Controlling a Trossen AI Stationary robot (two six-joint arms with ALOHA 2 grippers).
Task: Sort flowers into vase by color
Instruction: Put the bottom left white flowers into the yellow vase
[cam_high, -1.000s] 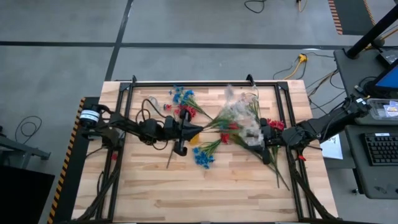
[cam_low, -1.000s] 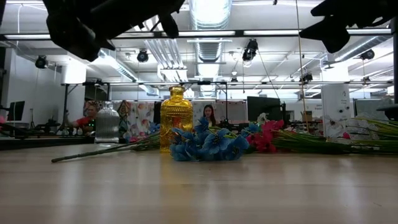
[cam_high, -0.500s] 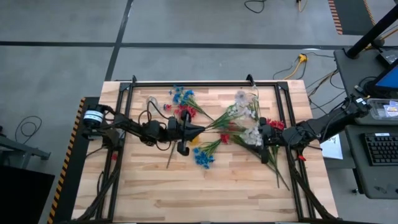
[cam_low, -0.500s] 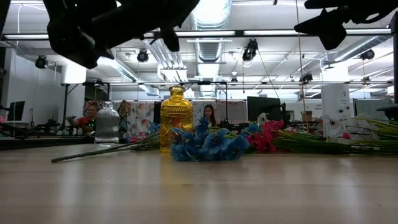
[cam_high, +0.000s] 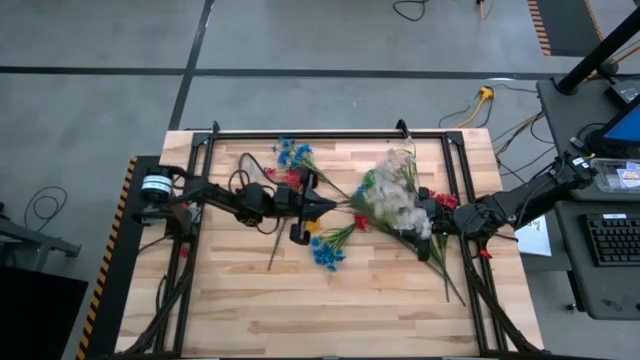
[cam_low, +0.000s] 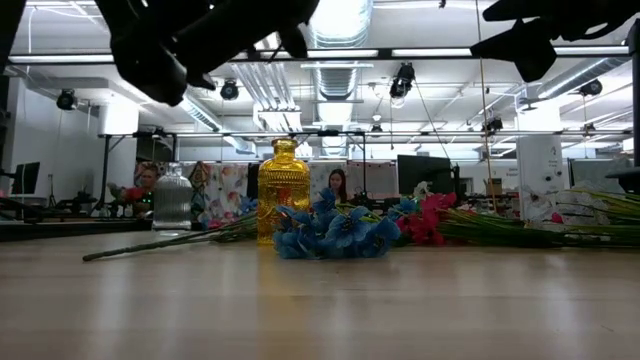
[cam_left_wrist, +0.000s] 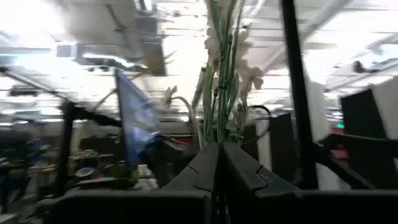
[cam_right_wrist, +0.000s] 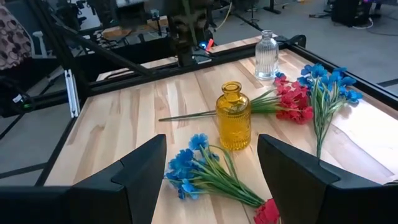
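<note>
My left gripper (cam_high: 333, 207) is raised over the table's middle and shut on a white-blossomed sprig (cam_high: 388, 196), which reaches toward the table's right. My right gripper (cam_high: 428, 230) is open and empty above the table's right part; its own view (cam_right_wrist: 211, 180) shows the wide gap. A yellow vase (cam_right_wrist: 234, 116) stands at the middle and a clear vase (cam_right_wrist: 266, 55) at the far left. Blue flowers (cam_right_wrist: 198, 165), red flowers (cam_right_wrist: 291, 99) and more blue flowers (cam_right_wrist: 326, 81) lie flat on the table. My left gripper pinches several thin green stems (cam_left_wrist: 217, 134) of the white sprig between its two shut fingers. The fingers lie along the stems and point slantwise up toward the table's right. The sprig is lifted clear of the table, its white blossoms (cam_left_wrist: 247, 73) out beyond the fingertips.
Long green stems (cam_high: 445, 270) and red blossoms (cam_high: 443, 200) lie under and beside the right arm. A black frame (cam_high: 330, 133) borders the table's far side. In the low view the yellow vase (cam_low: 284, 190) and clear vase (cam_low: 172, 197) stand behind the blue flowers (cam_low: 330, 232).
My left gripper has gone a little toward the table's right, staying shut on the white sprig. The sprig's blossom end has swung about and now sits nearer my right gripper, blurred by motion. My right gripper has stayed open.
</note>
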